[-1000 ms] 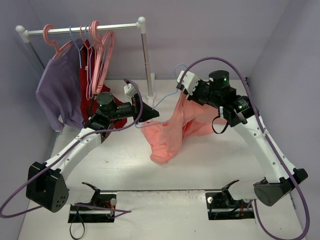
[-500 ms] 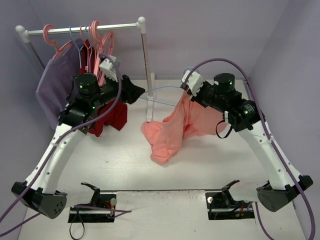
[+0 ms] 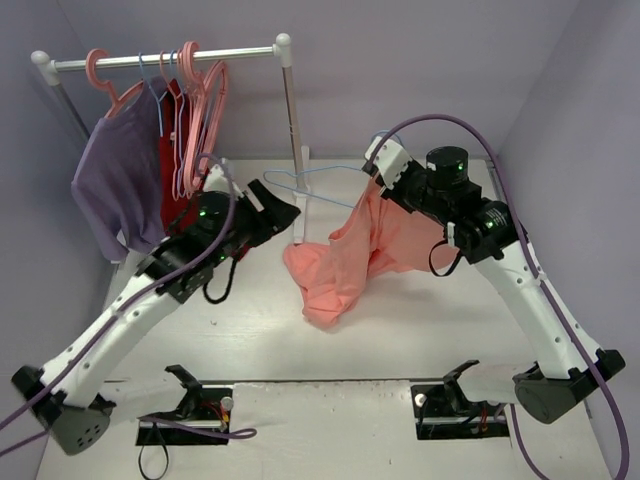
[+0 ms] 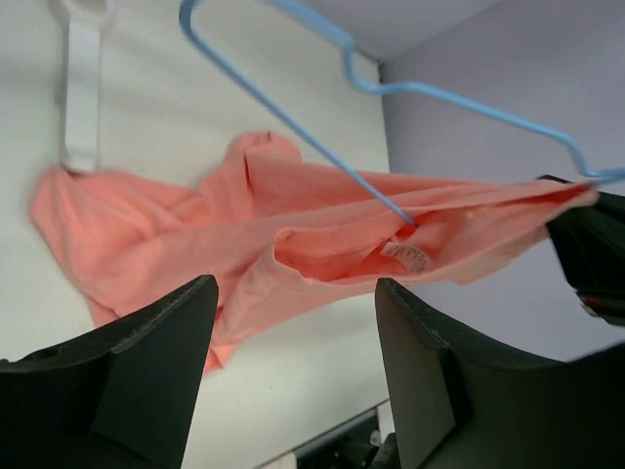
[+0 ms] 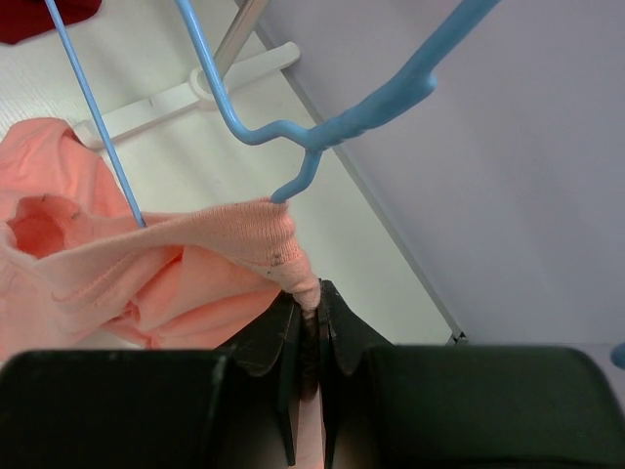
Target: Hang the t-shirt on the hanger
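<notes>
A lavender shirt (image 3: 112,185), a dark red garment (image 3: 170,185) and several pink hangers (image 3: 212,95) are hung on a white rack (image 3: 165,57), placed at the table's (image 3: 260,330) far left.

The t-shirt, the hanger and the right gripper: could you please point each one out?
t-shirt (image 3: 345,255), top external view, hanging cloth's middle
hanger (image 5: 441,49), right wrist view, wire above the twist
right gripper (image 5: 311,298), right wrist view, between its fingertips
</notes>
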You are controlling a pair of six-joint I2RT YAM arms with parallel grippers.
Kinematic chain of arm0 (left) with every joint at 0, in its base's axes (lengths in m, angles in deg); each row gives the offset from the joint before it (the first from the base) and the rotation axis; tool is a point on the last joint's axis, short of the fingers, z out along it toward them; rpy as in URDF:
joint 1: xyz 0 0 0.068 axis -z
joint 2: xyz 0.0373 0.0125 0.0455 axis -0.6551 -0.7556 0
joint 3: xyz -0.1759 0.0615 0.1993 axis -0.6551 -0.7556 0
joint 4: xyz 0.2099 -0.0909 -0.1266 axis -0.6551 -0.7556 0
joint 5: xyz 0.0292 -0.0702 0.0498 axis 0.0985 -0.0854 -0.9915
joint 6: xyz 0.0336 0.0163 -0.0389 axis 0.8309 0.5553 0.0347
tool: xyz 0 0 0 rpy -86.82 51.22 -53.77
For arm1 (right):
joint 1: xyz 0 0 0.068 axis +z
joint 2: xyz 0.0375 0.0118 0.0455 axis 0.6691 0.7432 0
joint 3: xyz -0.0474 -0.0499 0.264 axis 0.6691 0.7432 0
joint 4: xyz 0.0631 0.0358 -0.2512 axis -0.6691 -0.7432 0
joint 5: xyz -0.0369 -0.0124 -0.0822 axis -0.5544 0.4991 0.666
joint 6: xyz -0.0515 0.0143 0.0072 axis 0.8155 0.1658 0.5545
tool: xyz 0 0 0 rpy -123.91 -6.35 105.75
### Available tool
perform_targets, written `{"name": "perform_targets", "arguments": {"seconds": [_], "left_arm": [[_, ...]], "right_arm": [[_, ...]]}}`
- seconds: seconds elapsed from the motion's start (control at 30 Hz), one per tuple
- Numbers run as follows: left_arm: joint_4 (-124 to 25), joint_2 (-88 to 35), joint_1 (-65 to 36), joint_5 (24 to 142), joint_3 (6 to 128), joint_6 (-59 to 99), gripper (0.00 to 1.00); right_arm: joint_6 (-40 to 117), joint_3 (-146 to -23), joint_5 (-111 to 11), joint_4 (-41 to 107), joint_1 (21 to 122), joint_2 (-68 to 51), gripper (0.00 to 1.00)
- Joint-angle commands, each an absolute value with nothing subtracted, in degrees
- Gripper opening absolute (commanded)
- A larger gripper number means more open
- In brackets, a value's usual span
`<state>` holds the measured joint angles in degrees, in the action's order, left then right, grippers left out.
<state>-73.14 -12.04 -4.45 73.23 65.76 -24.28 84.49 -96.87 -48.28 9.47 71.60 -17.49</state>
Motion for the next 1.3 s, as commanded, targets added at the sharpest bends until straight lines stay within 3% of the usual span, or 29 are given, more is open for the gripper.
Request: {"name": "perform_targets", "arguments": {"seconds": [0.0,0.33,0.93,1.2,1.27], "left_arm": [[-71.6,-17.7,-0.7,69.0,66.1,-38.6,0.61],[-67.2,-27.5,2.0,73.0,66.9,-50.0,0.61],[-62.6,-33.9,5.3,74.6,64.3,-57.4,0.61],[-61.7,-35.5,6.5,74.6,63.5,-58.6,0.47],[-60.9,-35.7,6.5,74.6,62.6,-59.0,0.40]], "right_arm": [[83.0,-95.9,-47.0,15.8,71.8,-17.9,0.00],[82.6,-92.6,-47.0,17.5,71.9,-19.0,0.00],[82.8,-89.9,-46.9,19.0,72.0,-20.4,0.00],[82.2,-89.0,-47.0,19.2,72.0,-21.7,0.00],[82.0,-88.9,-47.2,19.3,72.0,-22.1,0.00]]}}
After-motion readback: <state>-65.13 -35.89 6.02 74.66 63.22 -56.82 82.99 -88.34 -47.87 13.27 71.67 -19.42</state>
